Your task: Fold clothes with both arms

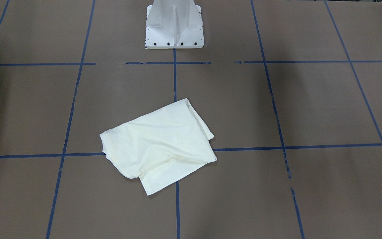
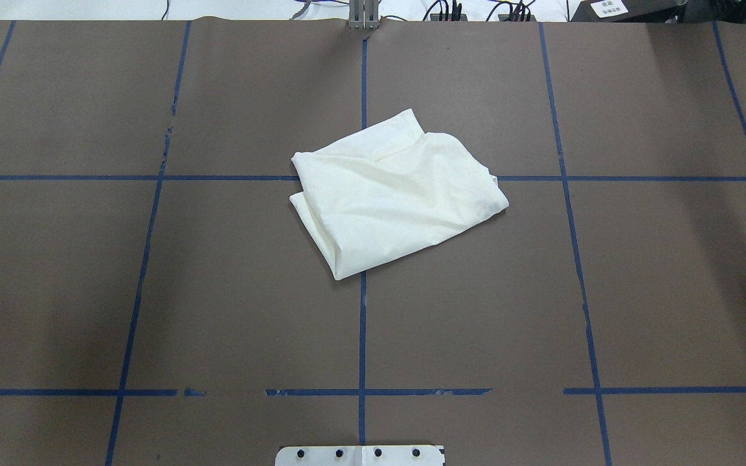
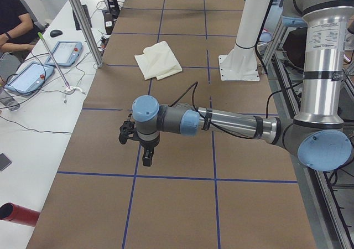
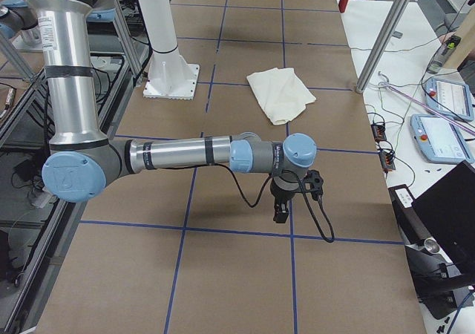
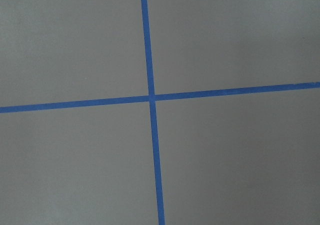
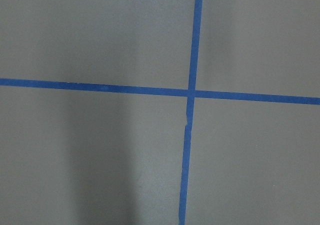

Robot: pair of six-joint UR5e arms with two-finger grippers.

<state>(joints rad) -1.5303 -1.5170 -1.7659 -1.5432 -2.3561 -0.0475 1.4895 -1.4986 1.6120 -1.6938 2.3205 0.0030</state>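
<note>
The cream-white T-shirt lies folded into a rough rectangle near the middle of the table, plain side up, its print hidden. It also shows in the overhead view and both side views. Neither arm is near it. The left gripper hangs over bare table at the left end, far from the shirt. The right gripper hangs over bare table at the right end. Both show only in the side views, so I cannot tell whether they are open or shut. The wrist views show only brown table and crossed blue tape.
The white pedestal base stands at the robot's edge of the table. Blue tape lines grid the brown surface. A side table with tablets and upright metal posts runs along the far edge.
</note>
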